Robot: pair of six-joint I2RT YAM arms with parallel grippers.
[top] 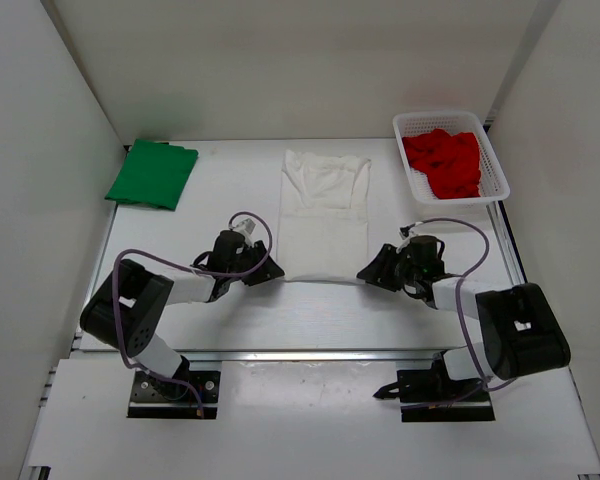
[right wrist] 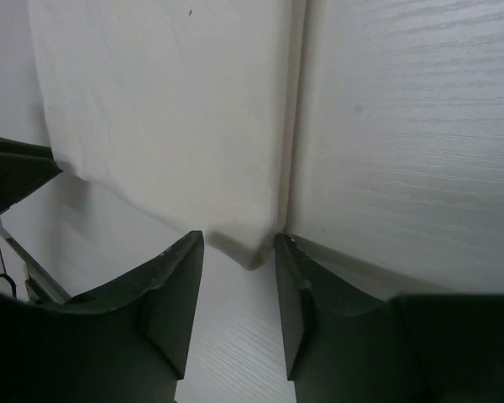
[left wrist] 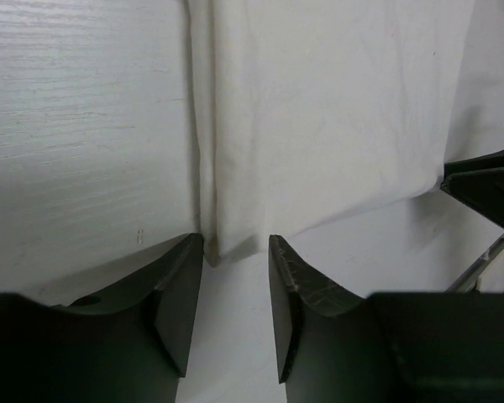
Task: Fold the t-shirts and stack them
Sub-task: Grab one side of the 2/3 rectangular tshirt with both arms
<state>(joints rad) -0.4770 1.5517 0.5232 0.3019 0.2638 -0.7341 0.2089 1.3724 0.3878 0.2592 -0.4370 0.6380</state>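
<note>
White t-shirt (top: 325,225) lies flat in the middle of the bench (top: 230,190). Seen from above, the left claw (top: 270,272) and right claw (top: 365,273) sit at its near hem.

Left wrist view: the jaws are parted, with the left hem corner (left wrist: 220,245) only at the tips. Closing here may catch one layer or slip off.

Right wrist view: the jaws are parted too, and the right hem corner (right wrist: 252,252) is barely between them. Uneven grips would likely skew the fold.

Bare table (top: 230,190) lies open between the green shirt (top: 152,173) and the white shirt (top: 325,215). The basket (top: 440,118) blocks the far right corner, close beside the wall (top: 570,120)
</note>
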